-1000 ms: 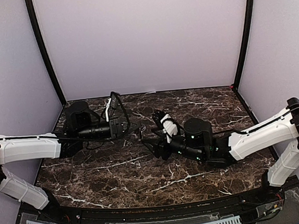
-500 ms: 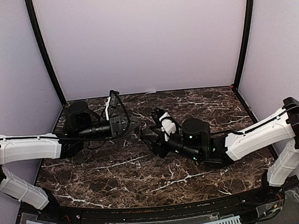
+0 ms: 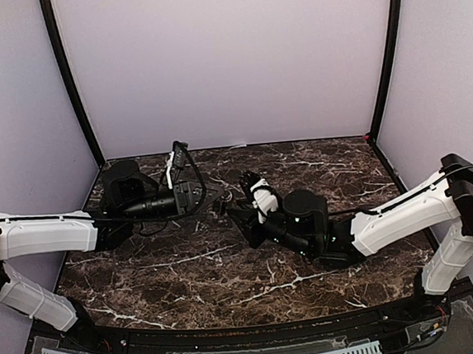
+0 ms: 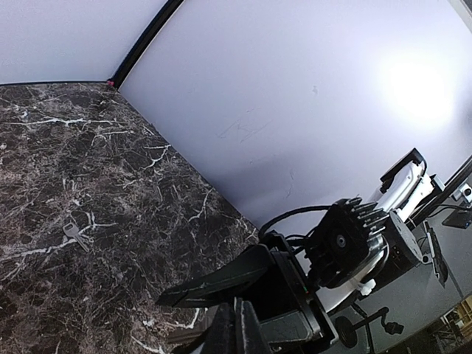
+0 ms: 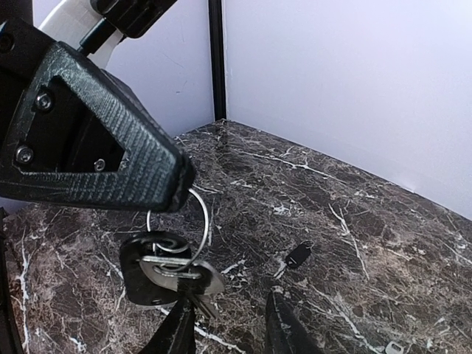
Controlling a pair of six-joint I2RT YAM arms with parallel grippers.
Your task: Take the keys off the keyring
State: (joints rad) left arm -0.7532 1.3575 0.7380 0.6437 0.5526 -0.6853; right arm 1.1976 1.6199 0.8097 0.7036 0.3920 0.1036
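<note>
Keyring (image 5: 208,221) pinched tight in the left gripper (image 4: 234,317), keys (image 5: 169,276) dangling just below it. Further below the keyring, right gripper (image 5: 230,324) parted and empty. Risk: closing off-centre, swinging keys aside.

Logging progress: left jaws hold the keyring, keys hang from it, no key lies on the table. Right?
Not quite. The left gripper does hold the keyring in its jaws, with keys hanging from it, but a loose key lies on the table. The right wrist view shows it.
</note>
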